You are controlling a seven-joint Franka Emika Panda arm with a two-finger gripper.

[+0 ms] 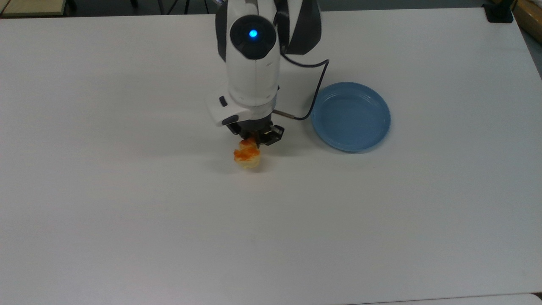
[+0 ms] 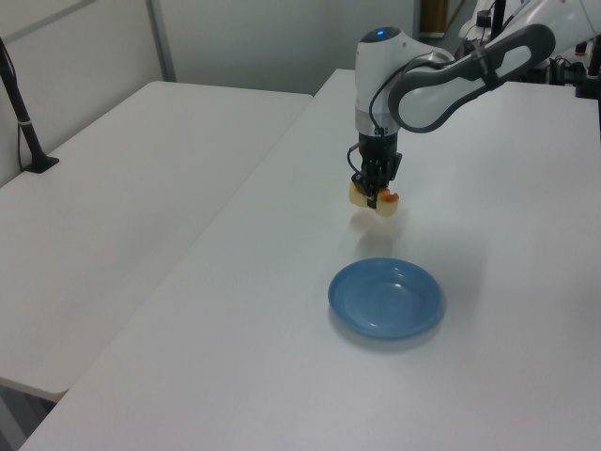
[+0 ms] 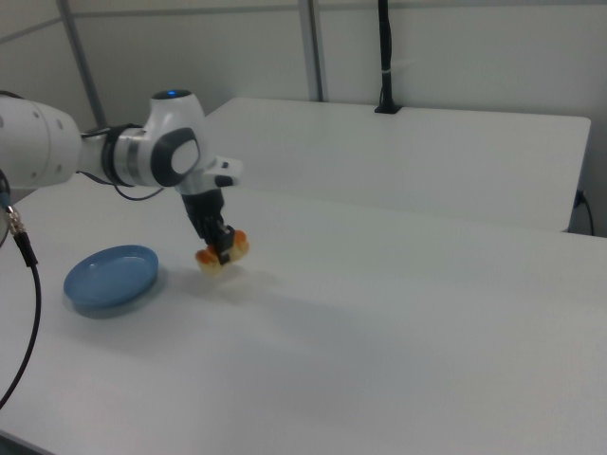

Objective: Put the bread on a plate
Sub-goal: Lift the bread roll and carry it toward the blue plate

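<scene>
Left view: bread [image 2: 374, 199] in end effector [image 2: 375, 191], aloft.

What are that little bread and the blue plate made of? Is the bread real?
The bread, held in the gripper, looks matte and pale with glossy orange glaze; real or foam, I can't tell. The plate looks like smooth glossy plastic, with shiny highlights and moulded rings.

White table [image 1: 127, 233] matte, nothing else on it. 2nd white table [image 2: 113, 188] just beside, narrow gap btwn. Black pole [image 2: 19, 103] on a base at 2nd table's far edge, also black post [image 3: 384, 57]. Grey partition walls [image 3: 455, 47] behind.
</scene>
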